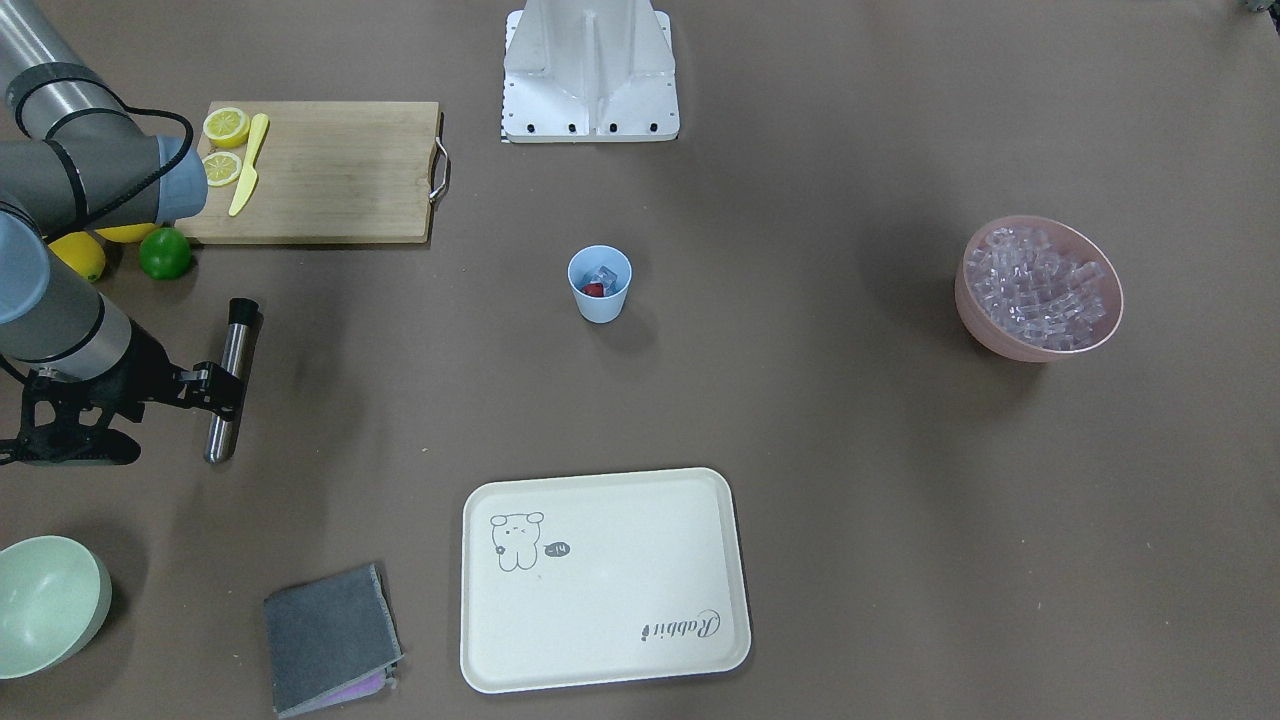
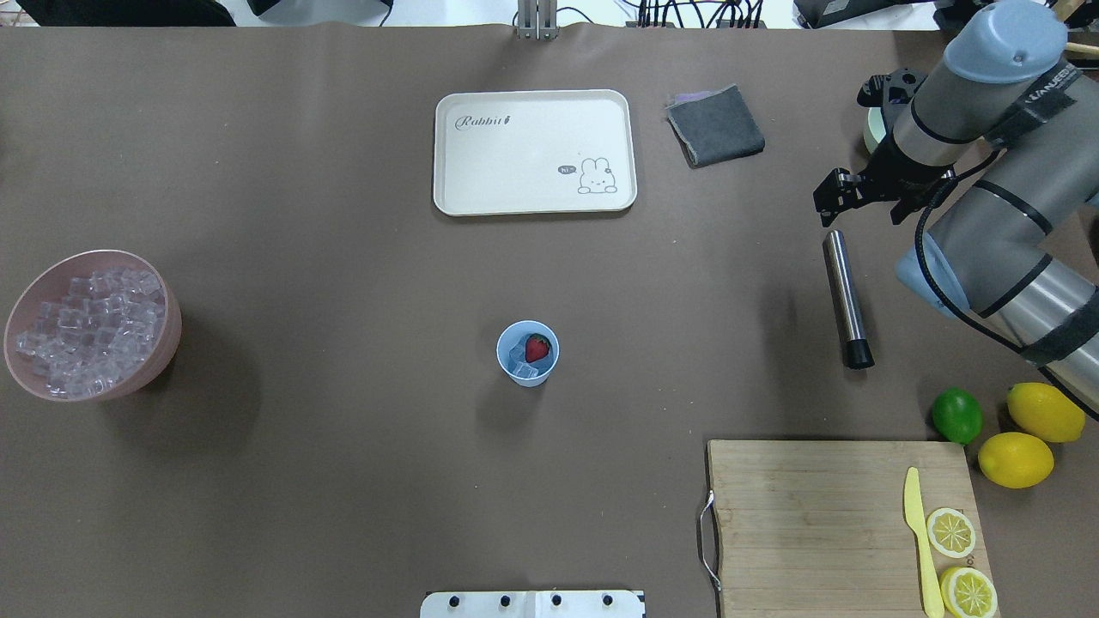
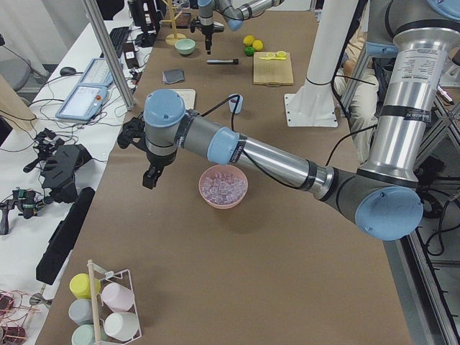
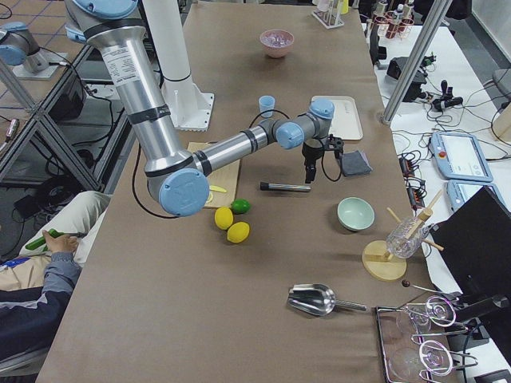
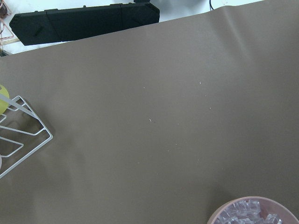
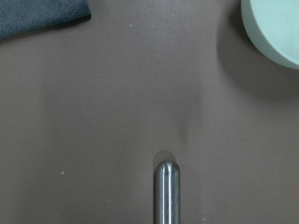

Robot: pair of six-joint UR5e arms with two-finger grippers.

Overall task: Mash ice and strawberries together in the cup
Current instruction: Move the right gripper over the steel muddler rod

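step in hand: reaching for the muddler [image 2: 846, 292]; mashing not yet begun, by my reading.
cup: the light blue cup [image 1: 600, 305] stands upright mid-table, apart from everything else.
contents: one strawberry [image 2: 537, 348] and a few cubes of ice [image 2: 520, 366] sit inside it, whole.
tool: a steel rod with a black cap, lying flat on the table, untouched.
long axis: it runs away from the robot, black cap nearer the robot and rounded steel end farther.
right gripper [image 2: 834, 196]: hangs above the table just past the rounded end, roughly in line with the rod; it holds nothing, and the jaws look parted, though they show small.
key relation: the cup lies well apart from the rod, toward the robot's left, so the rod must be lifted, turned upright and carried across.
nearer arm: the right, by far.
left gripper [image 3: 149, 176]: beside the pink bowl [image 2: 169, 336]; i cannot tell whether it is parted or closed.
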